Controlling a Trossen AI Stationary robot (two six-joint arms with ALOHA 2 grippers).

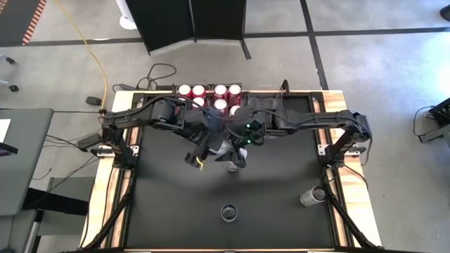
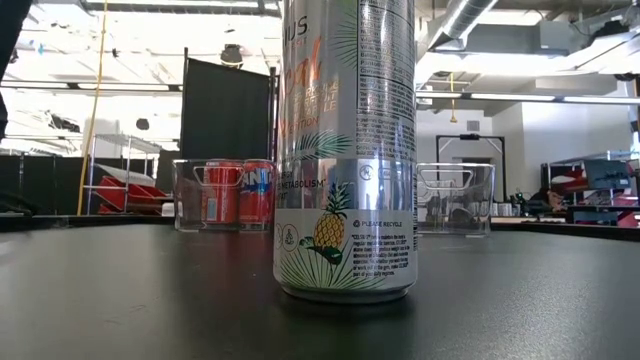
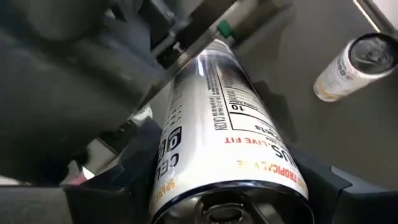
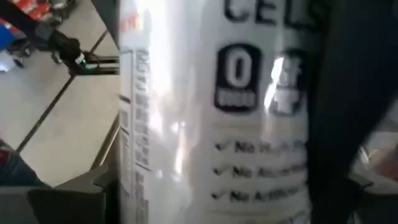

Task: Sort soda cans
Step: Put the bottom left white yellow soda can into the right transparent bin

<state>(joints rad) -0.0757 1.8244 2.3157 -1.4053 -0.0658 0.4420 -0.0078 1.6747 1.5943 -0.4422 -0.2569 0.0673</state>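
Here, both arms meet over the middle of the black table (image 1: 176, 211). The left gripper (image 1: 204, 151) holds a silver can (image 3: 230, 124) clamped between its two fingers, and the can's dark top faces the wrist camera. The right gripper (image 1: 239, 149) sits just beside the left one, with the same silver can filling its wrist view. Its fingers stand wide apart on either side of the can, not squeezing it. Just behind the two grippers, red cans (image 1: 211, 95) stand packed together in a clear bin (image 2: 190, 195) at the far edge of the table. Another clear bin (image 2: 455, 198) stands near it. Well in front of the grippers, a second silver can (image 1: 229, 212) stands upright. A third silver can (image 1: 311, 196) stands upright, off to the right gripper's side.
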